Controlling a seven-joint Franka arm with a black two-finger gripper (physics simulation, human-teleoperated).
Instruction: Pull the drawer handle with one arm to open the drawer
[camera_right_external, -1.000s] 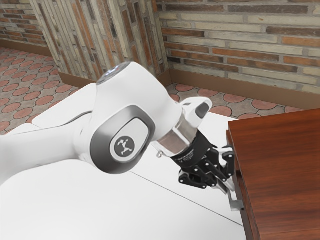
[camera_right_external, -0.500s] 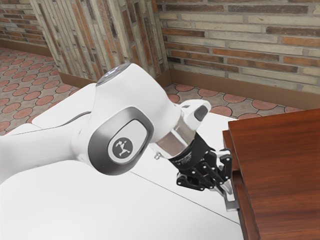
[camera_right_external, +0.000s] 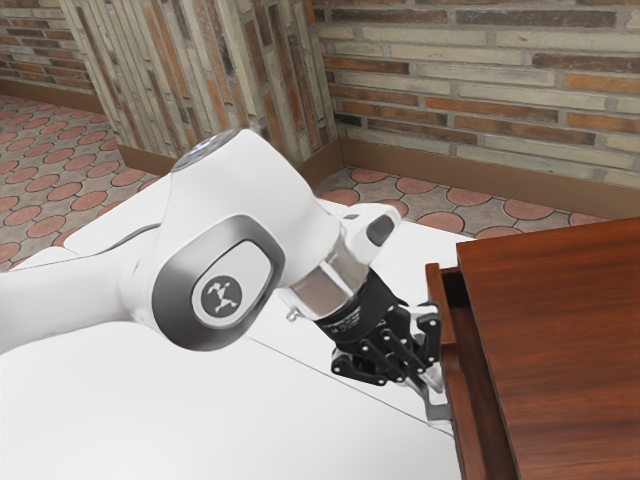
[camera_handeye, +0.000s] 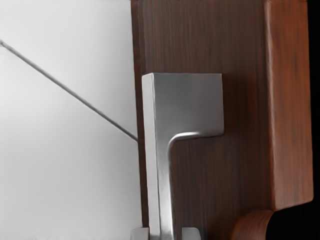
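Against the white table (camera_handeye: 65, 175), close under the hand, the drawer handle (camera_handeye: 182, 105) shows as a piece of brushed silver metal. A flat square foot sits flush on the wood, then curves into a slim bar that runs back toward the gripper. Behind it the drawer front (camera_handeye: 245, 75) is dark reddish-brown wood with a fine grain and a rounded edge.

From the side, the big white arm (camera_right_external: 230, 280) reaches in from the exterior view's left, low over the table. Its black gripper (camera_right_external: 428, 368) is right at the drawer's face. Its jaws are pressed onto the handle from two sides, and the silver bar pokes out just below them. Toward the exterior view's right, the drawer (camera_right_external: 443, 290) stands out a little from the cabinet (camera_right_external: 560, 330). A dark strip of its inside shows between the front panel and the cabinet's top edge. The cabinet is the same red-brown wood, and its broad top slopes away toward the brick wall (camera_right_external: 480, 80).
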